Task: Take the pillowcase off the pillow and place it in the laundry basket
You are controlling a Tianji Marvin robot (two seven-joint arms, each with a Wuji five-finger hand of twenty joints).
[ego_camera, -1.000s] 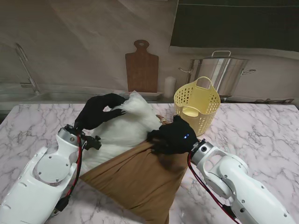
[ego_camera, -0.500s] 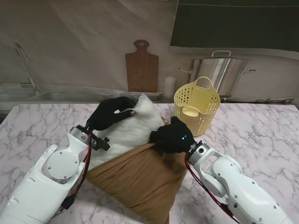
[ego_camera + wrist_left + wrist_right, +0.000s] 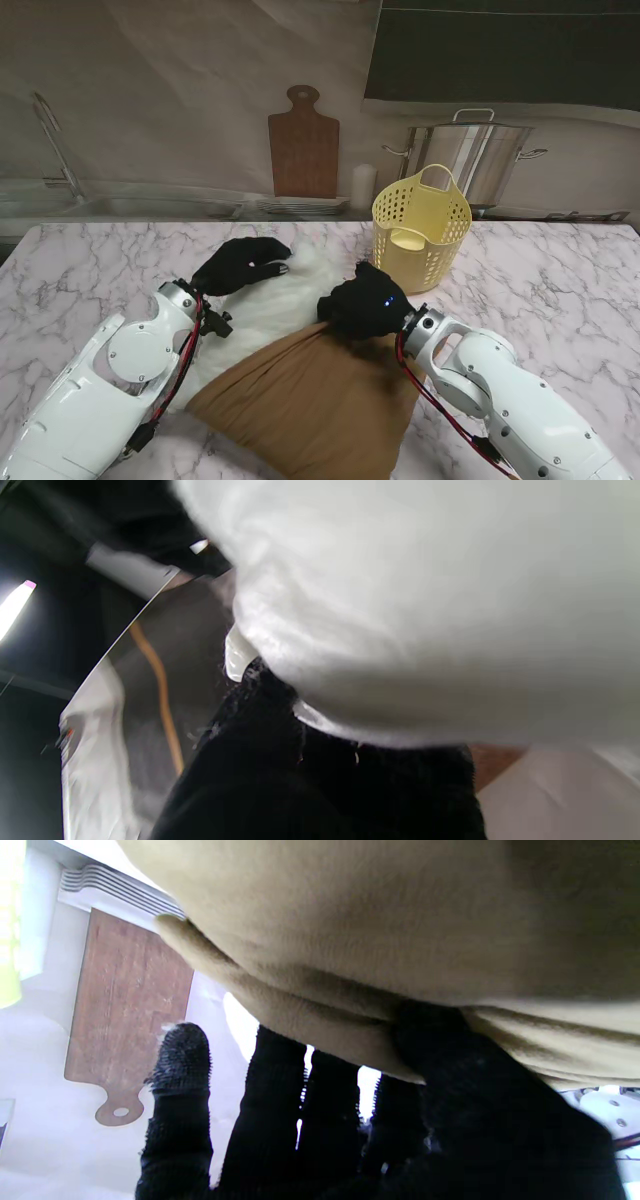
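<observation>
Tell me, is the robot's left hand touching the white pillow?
Touching. The stand view shows the left hand pressed onto the white pillow, and the left wrist view shows its black fingers against the white fabric.

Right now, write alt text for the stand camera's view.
Two black-gloved robot hands work a white pillow out of a brown pillowcase on a marble table: the left hand grips the pillow, the right hand pinches the pillowcase's open edge. A yellow laundry basket stands just behind them.
</observation>
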